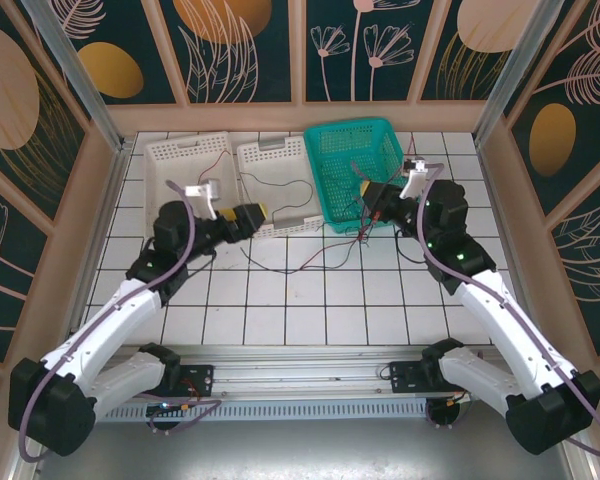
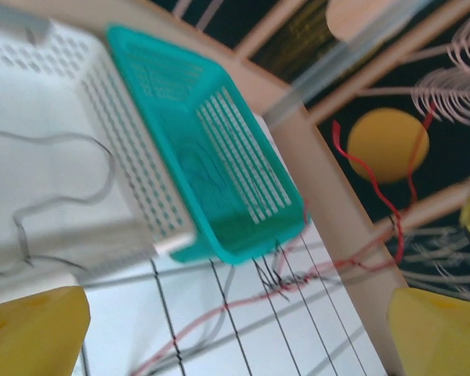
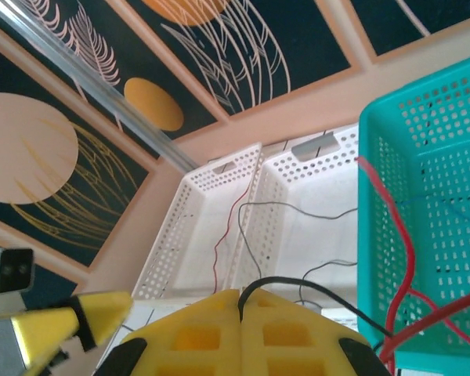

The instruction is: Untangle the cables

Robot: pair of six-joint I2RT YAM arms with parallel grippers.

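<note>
Because the right gripper [image 3: 241, 329] has its yellow jaws pressed together on a black cable [image 3: 313, 285], which arcs out from between them toward the lower right of the wrist view, that pinch serves as the anchor. Just right of it, red cables [image 3: 410, 251] run up against the wall of the teal basket [image 3: 423, 141]. The left gripper [image 1: 255, 213], left of centre in the overhead view, has its jaws spread wide with nothing between them. It faces the knot [image 2: 286, 278], where red and black strands twist together in the air below the right gripper, by the basket's near edge. Single wires also lie in the two white baskets [image 1: 187, 142] at upper left.

The step in hand looks like pulling the tangle apart between two holds. To do it well, the left gripper should probably reach in toward the hanging tangle and close on one strand only. That strand should be taken beside the knot rather than on it, ideally a red one. The arms should then draw apart slowly, since a jerk could tighten the knot or slip such fine wire from the pads. Pulling away from the basket seems wiser, as its mesh may snag the red cables.
</note>
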